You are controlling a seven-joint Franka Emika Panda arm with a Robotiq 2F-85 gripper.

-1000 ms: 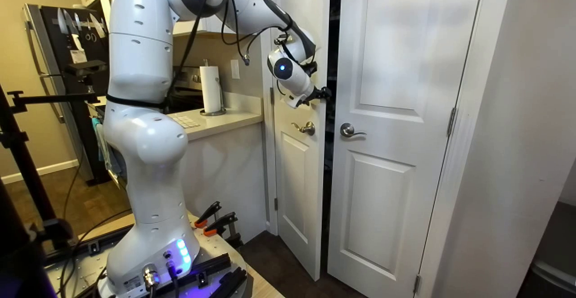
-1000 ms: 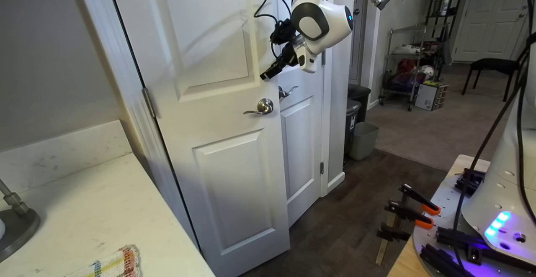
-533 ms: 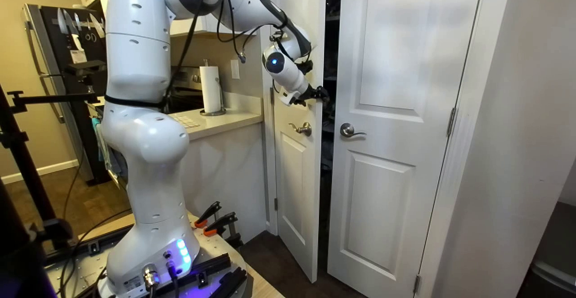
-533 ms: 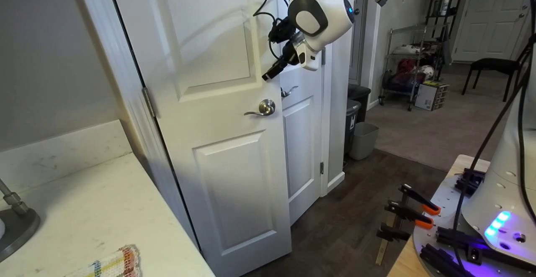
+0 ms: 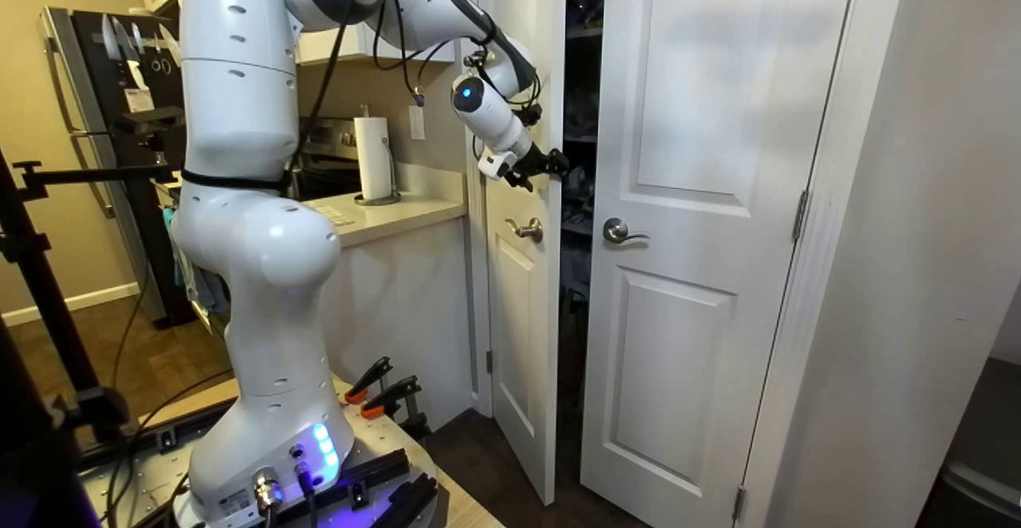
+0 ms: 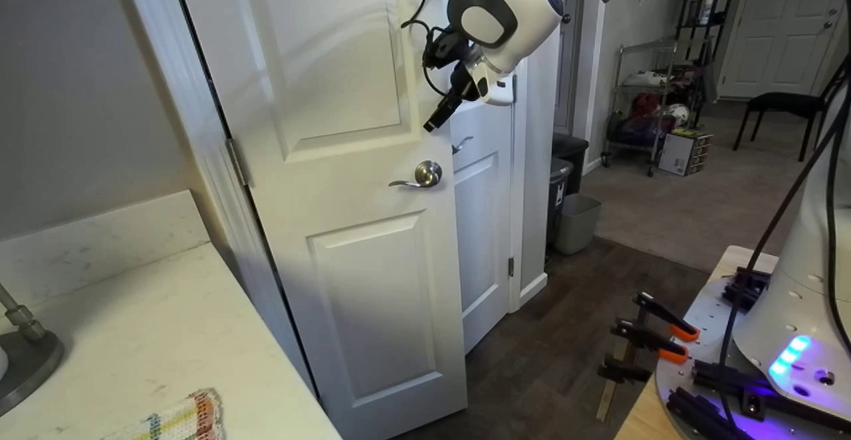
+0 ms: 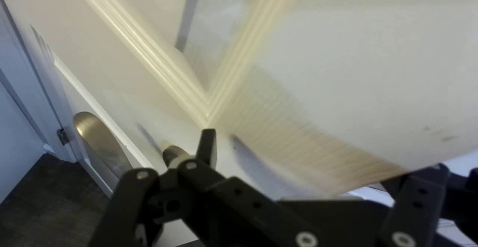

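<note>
My black gripper (image 5: pixel 542 172) is at the free edge of the partly open white door (image 5: pixel 518 297), above its lever handle (image 5: pixel 529 230). In an exterior view the gripper (image 6: pixel 447 111) and the door (image 6: pixel 372 307) show from the counter side, with one finger before the door face. In the wrist view the gripper's (image 7: pixel 308 157) jaws are wide apart. One finger stands before the door face (image 7: pixel 328 71). The other is at the right, partly hidden past the door's edge. I cannot tell whether either presses on it.
A second white door (image 5: pixel 678 336) with a lever handle (image 5: pixel 622 231) stands beside the gap. Dark shelves (image 5: pixel 580 113) show in the gap. A counter (image 5: pixel 399 217) with a paper towel roll (image 5: pixel 372 157) is near the arm. Clamps (image 6: pixel 648 333) stick out from the robot's base table.
The door has swung further open, and the gap to the second door has widened. The arm and gripper have moved with the door's edge, back towards the robot base.
</note>
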